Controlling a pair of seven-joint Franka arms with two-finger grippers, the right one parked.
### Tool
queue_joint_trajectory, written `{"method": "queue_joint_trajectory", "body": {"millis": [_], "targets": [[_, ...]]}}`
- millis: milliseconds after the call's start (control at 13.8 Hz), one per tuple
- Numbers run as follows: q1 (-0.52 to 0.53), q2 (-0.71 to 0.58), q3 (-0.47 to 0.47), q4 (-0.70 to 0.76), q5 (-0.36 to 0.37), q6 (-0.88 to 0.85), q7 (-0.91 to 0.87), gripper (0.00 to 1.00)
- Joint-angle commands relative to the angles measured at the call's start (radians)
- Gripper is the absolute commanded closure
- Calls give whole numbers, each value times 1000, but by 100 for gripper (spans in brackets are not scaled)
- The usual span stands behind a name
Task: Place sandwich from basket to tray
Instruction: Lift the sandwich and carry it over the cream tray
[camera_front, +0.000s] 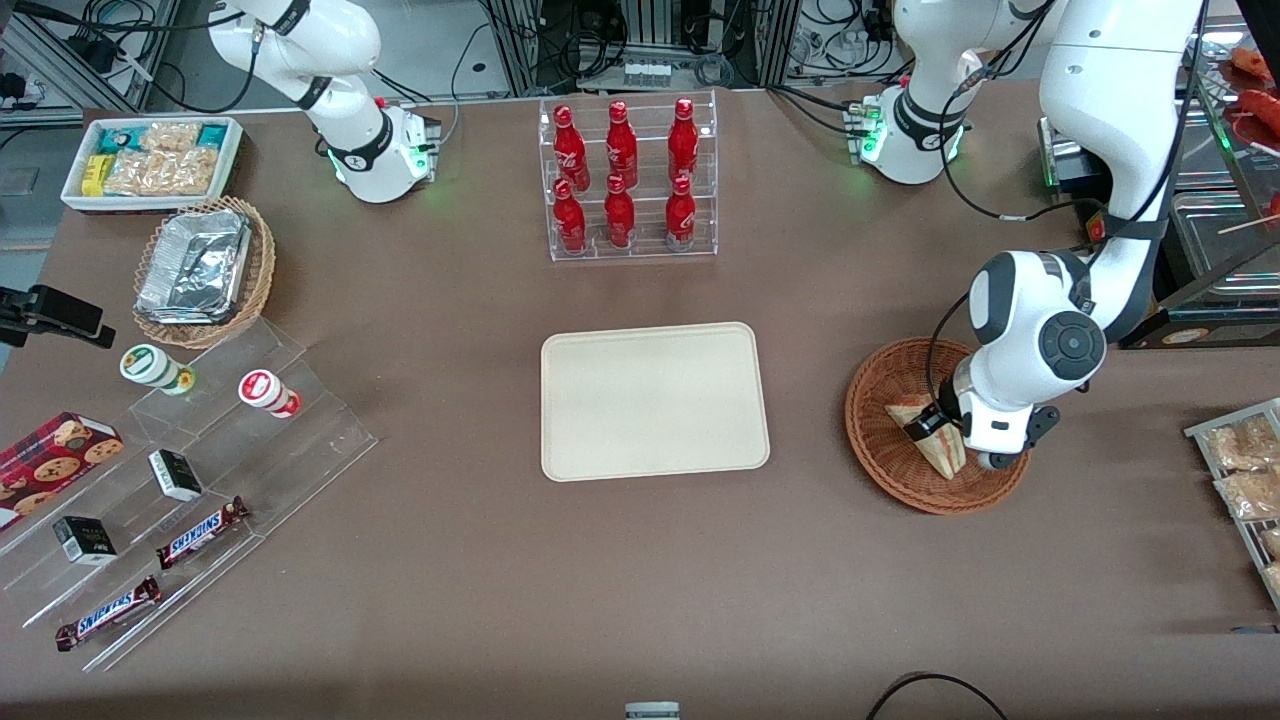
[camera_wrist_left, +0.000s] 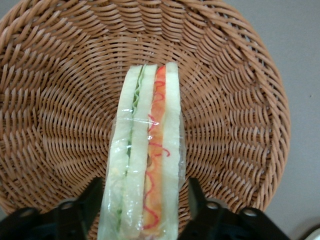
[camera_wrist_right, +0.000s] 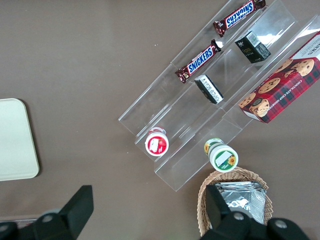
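You're working on a brown matte table (camera_front: 450, 560) with cable-strewn racks at its edge farthest from the front camera. The gripper (camera_wrist_left: 142, 210) is down in the basket (camera_front: 880, 440), which sits beside the tray (camera_front: 655, 400) toward the working arm's end, its fingers (camera_wrist_left: 92, 200) spread on either side of the wrapped sandwich (camera_wrist_left: 147, 155) that rests in the basket, though you can't tell if they touch it. Toward the parked arm's end from the tray, two bars (camera_front: 200, 533) read "SNICKERS", and the red bottles (camera_front: 625, 175) farther from the front camera carry white script too small to read.
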Motion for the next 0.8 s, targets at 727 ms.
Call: {"method": "queue_joint_trajectory", "body": {"millis": [727], "targets": [[-131, -47, -8, 245, 2, -373, 74, 100]]}}
